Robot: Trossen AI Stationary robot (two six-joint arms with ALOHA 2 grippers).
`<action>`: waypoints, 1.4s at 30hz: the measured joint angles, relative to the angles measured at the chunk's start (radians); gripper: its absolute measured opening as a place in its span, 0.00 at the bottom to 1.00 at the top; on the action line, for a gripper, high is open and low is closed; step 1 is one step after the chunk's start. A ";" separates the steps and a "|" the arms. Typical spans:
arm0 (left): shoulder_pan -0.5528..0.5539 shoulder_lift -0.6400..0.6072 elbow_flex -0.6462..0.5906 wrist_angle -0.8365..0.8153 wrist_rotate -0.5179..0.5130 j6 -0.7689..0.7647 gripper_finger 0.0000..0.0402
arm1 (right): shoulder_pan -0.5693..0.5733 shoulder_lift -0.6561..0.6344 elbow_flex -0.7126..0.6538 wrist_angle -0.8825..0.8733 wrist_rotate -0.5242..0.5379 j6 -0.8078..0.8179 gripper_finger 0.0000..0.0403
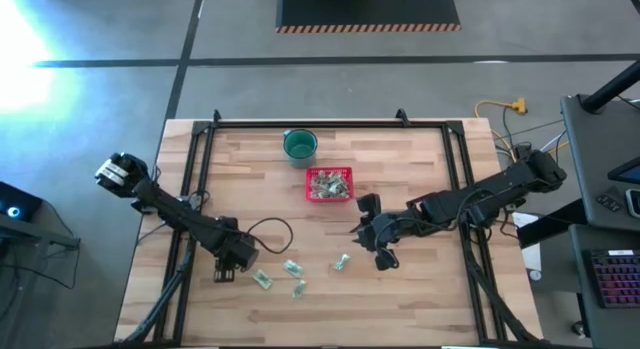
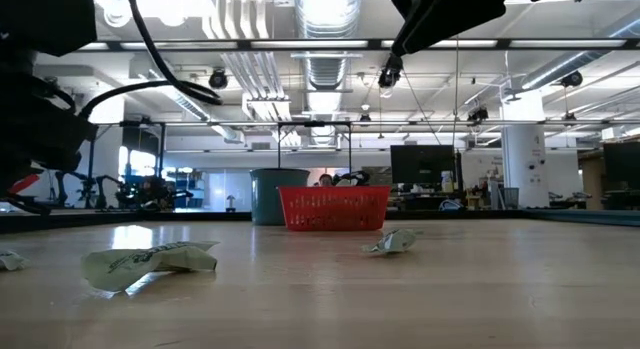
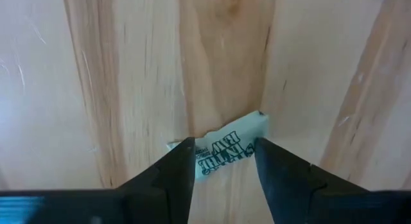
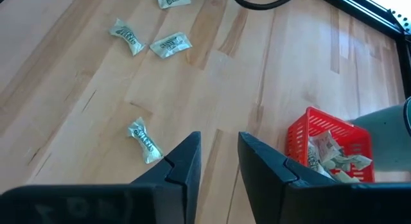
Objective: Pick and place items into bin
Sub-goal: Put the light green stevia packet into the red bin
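Left gripper [image 3: 223, 163] low near the surface's [image 1: 420, 289] front-left, fingers [image 3: 172, 169] spread either side of a wrapped piece [image 3: 226, 145] lying flat between them, not pinched. Right gripper [image 4: 218, 156] raised over the middle, fingers apart, holding nothing. Red basket [image 1: 329, 184] toward the back centre, partly filled with pieces; dark green cup [image 1: 299, 144] just behind it. Four loose pieces [image 1: 292, 268] near the front edge, a looping black cable [image 1: 268, 229] beside the left arm.

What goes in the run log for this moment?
left tool: open, straddling wrapped piece on table | right tool: open, empty, near red basket | basket part-filled | loose pieces remain
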 joint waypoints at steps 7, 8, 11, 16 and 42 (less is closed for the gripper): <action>0.000 -0.002 -0.022 0.014 0.010 0.000 0.31 | 0.000 0.000 0.000 0.000 0.000 0.000 0.21; 0.000 -0.003 -0.023 0.018 0.012 0.000 0.28 | 0.000 0.000 0.000 0.000 0.000 0.000 0.21; 0.000 -0.003 -0.022 0.021 0.017 0.003 0.19 | 0.000 0.000 0.000 0.000 0.000 0.000 0.20; -0.001 0.000 -0.002 0.010 0.002 0.041 0.02 | 0.000 0.000 0.000 0.000 0.000 0.000 0.21; 0.371 0.000 0.136 0.666 -0.652 0.953 0.03 | 0.000 0.000 0.000 0.000 0.003 0.000 0.20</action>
